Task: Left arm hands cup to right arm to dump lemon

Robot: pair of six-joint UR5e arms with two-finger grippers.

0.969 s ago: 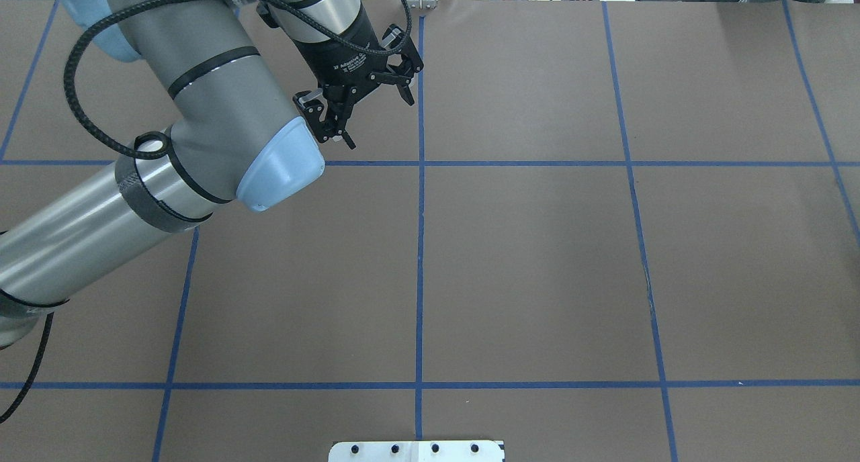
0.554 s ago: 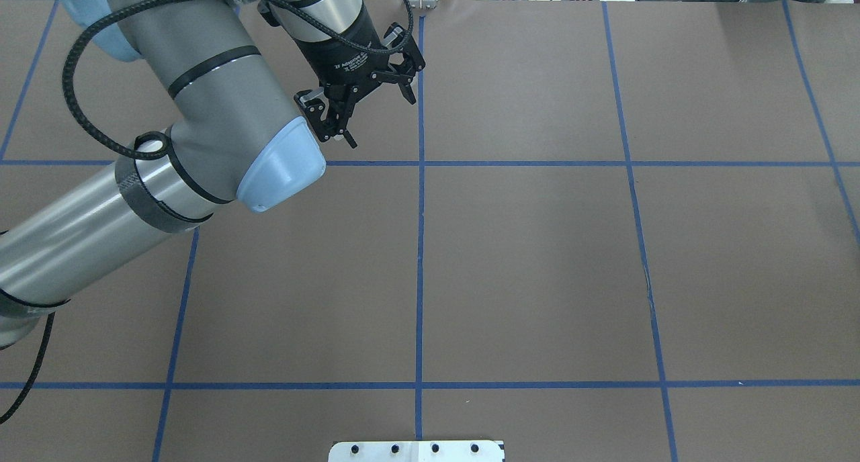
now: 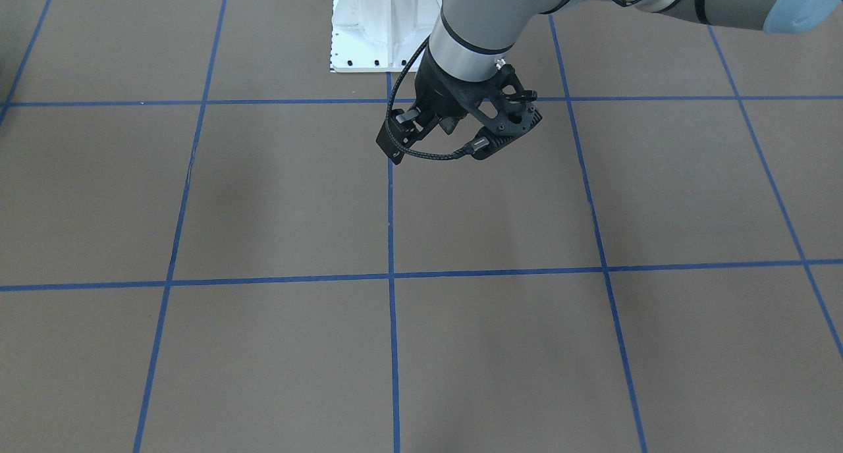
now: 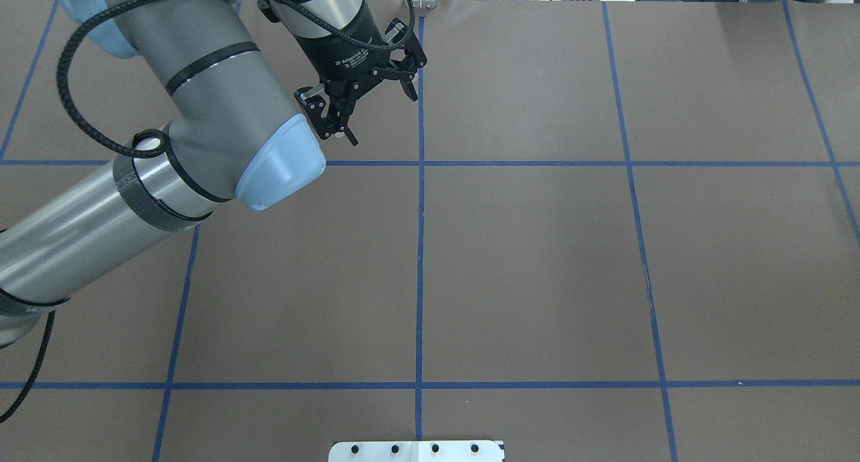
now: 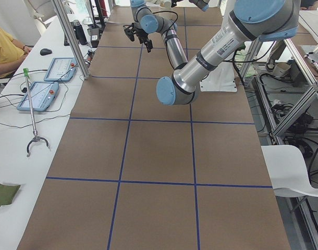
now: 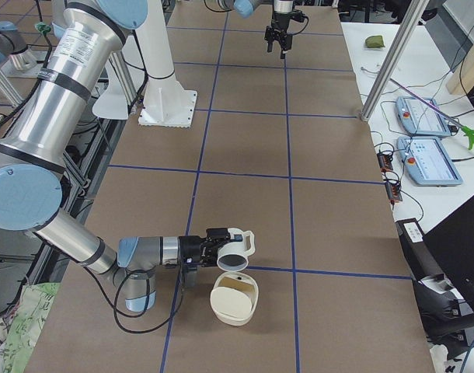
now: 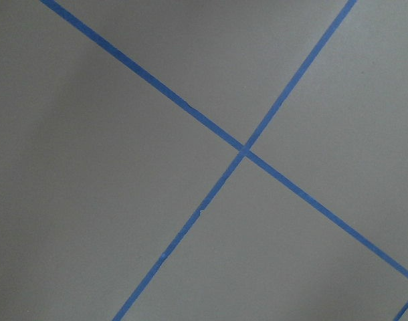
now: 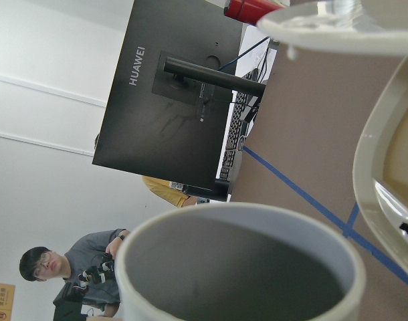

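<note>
Blue tape (image 4: 420, 247) rules the brown table (image 4: 537, 260) into broad squares, and the left arm (image 4: 208, 99) reaches out over those in front of the white mount (image 4: 416, 450). The left pincer (image 4: 381, 119), fingers spread wide and holding nothing, is still where it was a second ago, its spread unchanged. It hangs raised above the table, with a stretch of brown between it and the mount. Well away from the mount, toward the table's right-hand end, the right arm (image 6: 58, 116) lies low and the right pincer (image 6: 215, 247) meets the cup (image 6: 238, 247) at its side; the cup is clamped there. Tipped with its grey mouth forward and down, the cup hangs just above a cream dish (image 6: 219, 305), their rims close but apart
</note>
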